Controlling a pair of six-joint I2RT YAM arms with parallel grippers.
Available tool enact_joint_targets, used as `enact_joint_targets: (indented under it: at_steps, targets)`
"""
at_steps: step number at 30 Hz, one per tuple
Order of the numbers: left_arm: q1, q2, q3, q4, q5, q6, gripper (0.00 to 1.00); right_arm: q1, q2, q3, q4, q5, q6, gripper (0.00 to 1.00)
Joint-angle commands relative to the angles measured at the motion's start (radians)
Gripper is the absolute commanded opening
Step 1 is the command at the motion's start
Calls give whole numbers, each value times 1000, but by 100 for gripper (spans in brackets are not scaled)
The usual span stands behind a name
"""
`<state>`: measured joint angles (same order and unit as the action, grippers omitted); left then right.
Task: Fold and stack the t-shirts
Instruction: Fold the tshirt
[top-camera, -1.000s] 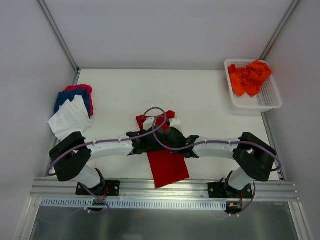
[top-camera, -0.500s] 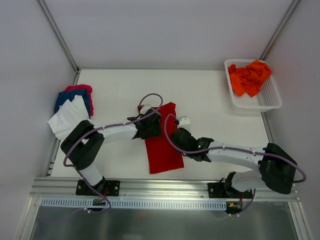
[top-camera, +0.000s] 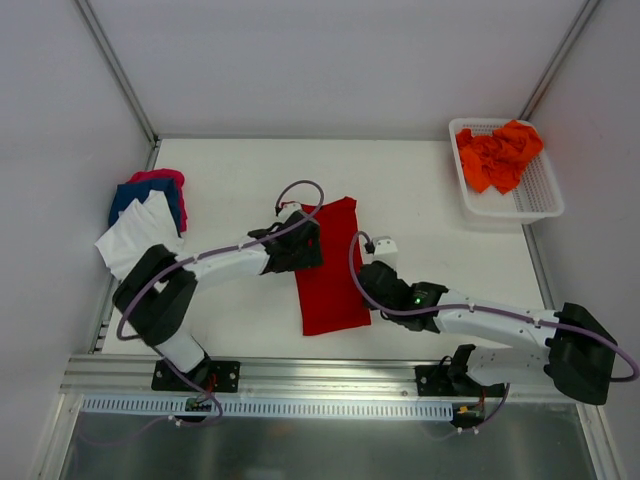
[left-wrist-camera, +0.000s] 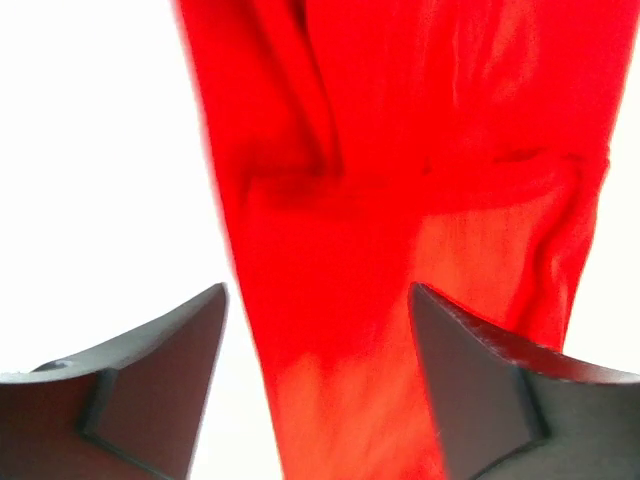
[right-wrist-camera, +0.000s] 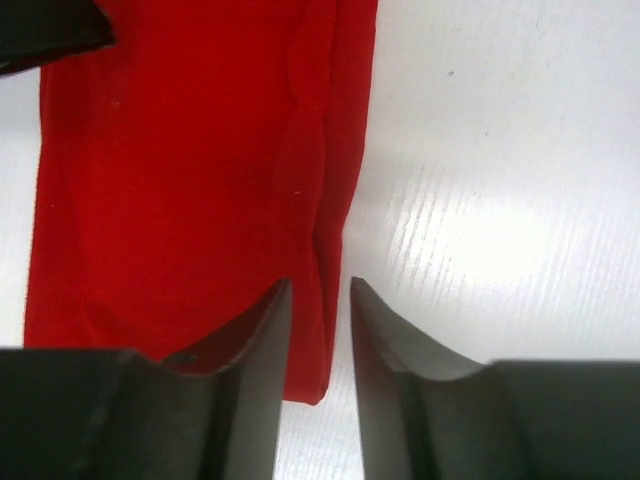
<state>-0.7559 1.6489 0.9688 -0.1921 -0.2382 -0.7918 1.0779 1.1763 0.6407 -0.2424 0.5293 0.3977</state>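
Right arm (top-camera: 490, 318) farther right, beside t-shirt (top-camera: 328, 285)

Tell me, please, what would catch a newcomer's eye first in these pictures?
The deep red t-shirt stands out first, folded into a long strip at the middle of the table. The left gripper and the right gripper are open at its two long edges. Next come the bright orange t-shirts, heaped in the white basket at the far right corner.
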Motion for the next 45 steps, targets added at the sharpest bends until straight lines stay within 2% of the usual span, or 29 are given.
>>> enact_joint_targets:
  at_steps: [1,2,3,4,6,13,17,21,31,38,45]
  targets:
    - [-69,-216,-42,-113,-134,11,86,5,-44,-42,24,-28,42,36]
    - [-85,-263,-54,-137,-135,0,88,8,-47,-52,34,-44,47,39]
    - [-109,-283,-70,-164,-128,-15,90,8,-44,-61,51,-54,55,49]
    - [-124,-299,-111,-174,-124,-56,93,10,-40,-67,60,-61,70,52]
    - [-160,-337,-175,-204,-145,-105,93,20,-30,-85,77,-75,84,55]
    - [-324,-295,-266,-214,-112,-300,91,74,6,-108,98,-65,139,55]
    - [-423,-224,-280,-211,-90,-374,88,94,0,-131,107,-51,170,55]
    - [-482,-227,-283,-210,-75,-438,86,109,-20,-164,114,-42,200,56]
    - [-551,-342,-386,-141,-43,-570,85,143,-115,-208,72,4,239,56]
    - [-563,-397,-470,-46,-36,-613,81,151,-115,-217,81,5,254,56]
    - [-563,-373,-541,160,0,-598,80,171,-110,-187,51,24,251,56]
